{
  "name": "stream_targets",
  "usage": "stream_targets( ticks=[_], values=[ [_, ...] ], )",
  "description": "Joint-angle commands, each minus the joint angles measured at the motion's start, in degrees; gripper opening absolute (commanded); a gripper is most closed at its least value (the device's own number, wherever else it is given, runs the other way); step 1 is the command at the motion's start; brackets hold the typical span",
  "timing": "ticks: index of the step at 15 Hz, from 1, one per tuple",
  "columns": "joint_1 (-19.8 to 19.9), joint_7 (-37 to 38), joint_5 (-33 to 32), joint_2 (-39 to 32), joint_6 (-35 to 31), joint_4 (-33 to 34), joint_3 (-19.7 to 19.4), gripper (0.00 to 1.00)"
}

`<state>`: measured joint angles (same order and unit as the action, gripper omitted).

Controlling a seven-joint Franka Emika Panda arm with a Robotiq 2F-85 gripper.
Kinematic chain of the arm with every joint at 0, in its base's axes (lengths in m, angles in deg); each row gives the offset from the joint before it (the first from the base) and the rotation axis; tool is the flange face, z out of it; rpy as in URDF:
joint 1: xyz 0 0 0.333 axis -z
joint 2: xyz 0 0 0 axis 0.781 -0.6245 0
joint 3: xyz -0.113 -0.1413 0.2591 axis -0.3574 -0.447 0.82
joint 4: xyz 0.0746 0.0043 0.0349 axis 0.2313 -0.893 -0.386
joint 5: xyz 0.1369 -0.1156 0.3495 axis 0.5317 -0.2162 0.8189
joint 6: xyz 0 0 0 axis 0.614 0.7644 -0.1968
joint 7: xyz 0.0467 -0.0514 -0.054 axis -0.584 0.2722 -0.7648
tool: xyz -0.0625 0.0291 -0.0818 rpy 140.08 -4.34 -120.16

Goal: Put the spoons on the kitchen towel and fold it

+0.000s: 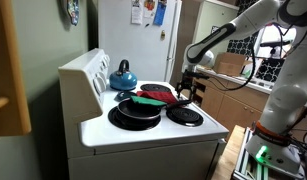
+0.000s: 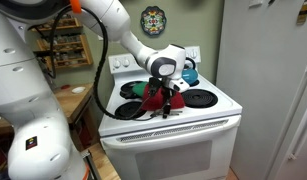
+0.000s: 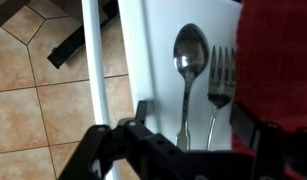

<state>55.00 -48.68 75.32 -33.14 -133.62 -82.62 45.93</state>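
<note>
In the wrist view a metal spoon (image 3: 190, 55) and a metal fork (image 3: 220, 70) lie side by side on the white stove top (image 3: 153, 50). A red kitchen towel (image 3: 278, 60) lies just beside them. My gripper (image 3: 193, 130) is open, with a finger on each side of the two handles. In both exterior views the gripper (image 1: 188, 88) (image 2: 169, 102) hangs low over the stove's front, next to the red towel (image 1: 158, 93) (image 2: 153, 96). A green item (image 1: 148, 101) (image 2: 139, 90) lies by the towel over a pan, too small to identify.
A black pan sits on the stove (image 1: 143, 135) (image 2: 193, 118). A blue kettle (image 1: 122, 75) (image 2: 190, 72) stands at the back. A fridge (image 1: 143, 30) (image 2: 268, 70) stands beside the stove. The stove's front edge and the tiled floor (image 3: 33, 90) lie below the gripper.
</note>
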Motion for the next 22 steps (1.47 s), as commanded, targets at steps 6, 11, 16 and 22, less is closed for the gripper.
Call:
stream_targets(
  ticks=[6, 11, 16, 22],
  values=[
    [-1.41, -0.63, 3.24, -1.62, -2.27, 0.24, -1.74, 0.73],
    [-1.46, 1.16, 2.08, -2.26, -0.88, 1.50, -1.83, 0.63],
    [-2.01, 2.36, 1.18, -4.04, -0.54, 2.71, -1.80, 0.70],
    [-2.43, 3.31, 0.94, -4.59, -0.43, 3.26, -2.15, 0.41]
  ],
)
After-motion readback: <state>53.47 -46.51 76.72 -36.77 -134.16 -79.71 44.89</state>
